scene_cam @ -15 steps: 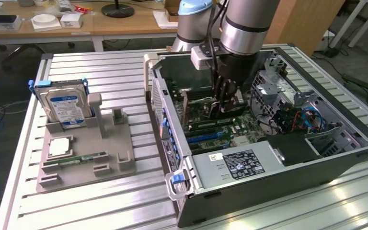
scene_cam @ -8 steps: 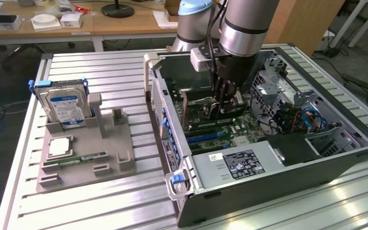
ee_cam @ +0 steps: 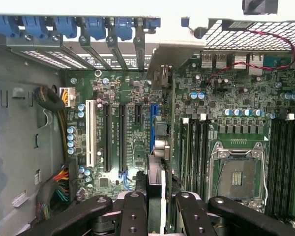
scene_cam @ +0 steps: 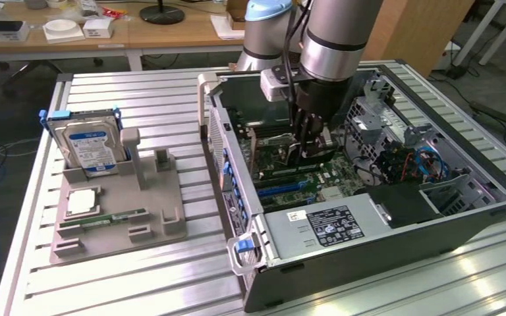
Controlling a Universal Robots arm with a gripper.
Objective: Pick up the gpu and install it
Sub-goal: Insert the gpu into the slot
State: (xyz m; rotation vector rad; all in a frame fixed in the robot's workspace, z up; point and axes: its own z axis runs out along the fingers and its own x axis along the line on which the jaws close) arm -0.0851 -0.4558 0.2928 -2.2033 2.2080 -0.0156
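In the wrist view, the gpu [ee_cam: 158, 189], a thin dark circuit card seen edge-on, is sitting clamped in the black end effector [ee_cam: 160, 209], close by a blue motherboard slot [ee_cam: 153, 125]. The exterior view is showing the end effector [scene_cam: 310, 155] reaching inside the open black computer case [scene_cam: 394, 253], and a silver, blue-labelled hard drive [scene_cam: 90, 146] standing outside the case.

Nothing reads clearly; the power supply's label [scene_cam: 329, 226] and hard drive's blue label [scene_cam: 89, 149] seem printed.
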